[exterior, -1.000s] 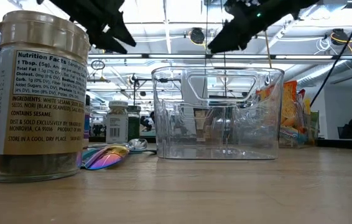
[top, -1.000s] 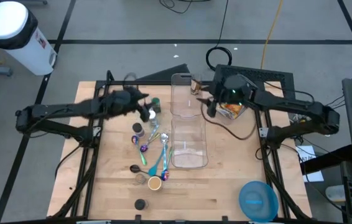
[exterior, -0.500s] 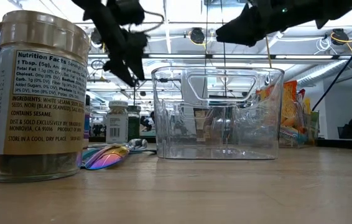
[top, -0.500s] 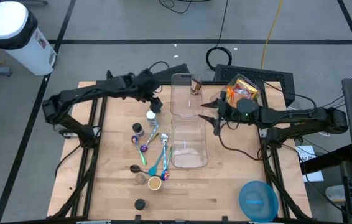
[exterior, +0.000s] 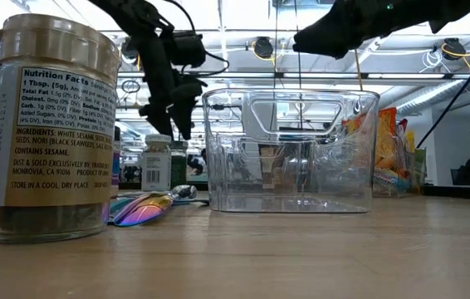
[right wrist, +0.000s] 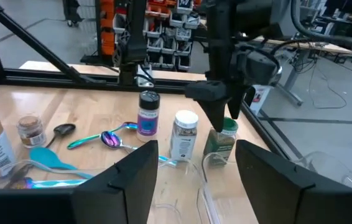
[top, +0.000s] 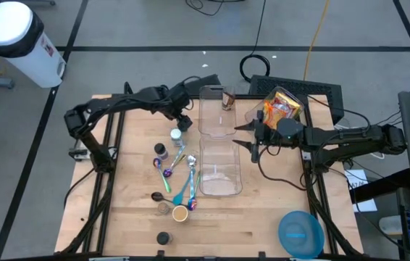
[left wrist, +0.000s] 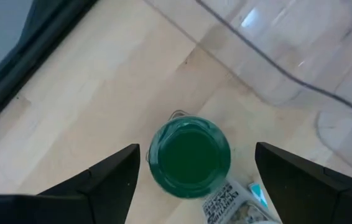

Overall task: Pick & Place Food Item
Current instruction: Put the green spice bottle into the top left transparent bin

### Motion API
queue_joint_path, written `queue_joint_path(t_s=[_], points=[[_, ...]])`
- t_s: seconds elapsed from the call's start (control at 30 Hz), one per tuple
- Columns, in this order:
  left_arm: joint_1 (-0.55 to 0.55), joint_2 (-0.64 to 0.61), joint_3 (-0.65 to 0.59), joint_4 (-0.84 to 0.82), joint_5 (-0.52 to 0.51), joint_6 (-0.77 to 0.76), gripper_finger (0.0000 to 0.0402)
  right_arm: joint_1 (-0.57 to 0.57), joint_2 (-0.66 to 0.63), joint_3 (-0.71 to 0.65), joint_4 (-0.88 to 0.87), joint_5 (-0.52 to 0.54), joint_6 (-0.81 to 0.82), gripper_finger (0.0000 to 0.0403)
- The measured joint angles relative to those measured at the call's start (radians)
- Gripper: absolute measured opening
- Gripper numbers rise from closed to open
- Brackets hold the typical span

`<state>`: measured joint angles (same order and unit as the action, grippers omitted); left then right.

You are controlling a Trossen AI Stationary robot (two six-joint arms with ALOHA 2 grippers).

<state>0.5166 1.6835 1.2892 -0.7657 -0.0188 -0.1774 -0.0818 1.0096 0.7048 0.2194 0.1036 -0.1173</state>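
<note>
Jaws first: the left gripper (left wrist: 191,186) stands spread wide, one finger to each side of the green-lidded jar (left wrist: 189,155), with bare wood showing between each finger and the lid, so nothing is grasped. In the right wrist view this gripper (right wrist: 229,112) hangs straight down over the same jar (right wrist: 221,144). The right gripper (top: 241,129) hovers above the clear bins (top: 218,138), its fingers parted and nothing between them.

The jar stands upright near the table's (top: 263,217) far edge, just beside the left wall of the far clear bin. A white-lidded jar (right wrist: 183,135) stands close on its other side, and a purple-labelled jar (right wrist: 148,113) is a little further off. The spoons (top: 183,174) lie scattered between these jars and the near edge, so the ground there is crowded.

A snack bag (top: 281,107) sits at the far right, beyond the bins. The blue bowl (top: 300,233) rests at the near right corner. The broad stretch of bare wood lies along the near edge and on the left side.

In the low view a large seasoning jar (exterior: 52,133) stands close to the camera.
</note>
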Motion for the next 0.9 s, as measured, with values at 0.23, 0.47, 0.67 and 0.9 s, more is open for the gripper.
queue_joint_path(t_s=[0.23, 0.47, 0.67, 0.9], points=[[0.0, 0.035, -0.001, -0.002, -0.007, 0.0, 0.0306, -0.001, 0.0, 0.0, 0.0, 0.0, 0.0, 0.0204], [0.0, 0.028, -0.001, -0.023, 0.0, -0.012, 0.0222, -0.001, 0.0, 0.0, -0.003, 0.0, 0.0, 0.0201], [0.0, 0.026, 0.0, -0.042, -0.003, -0.011, 0.0203, -0.001, 0.0, 0.0, -0.004, 0.0, 0.001, 0.0201], [0.001, 0.023, 0.156, -0.171, -0.062, 0.0, 0.0203, -0.001, 0.0, 0.0, -0.005, 0.0, 0.001, 0.0201]])
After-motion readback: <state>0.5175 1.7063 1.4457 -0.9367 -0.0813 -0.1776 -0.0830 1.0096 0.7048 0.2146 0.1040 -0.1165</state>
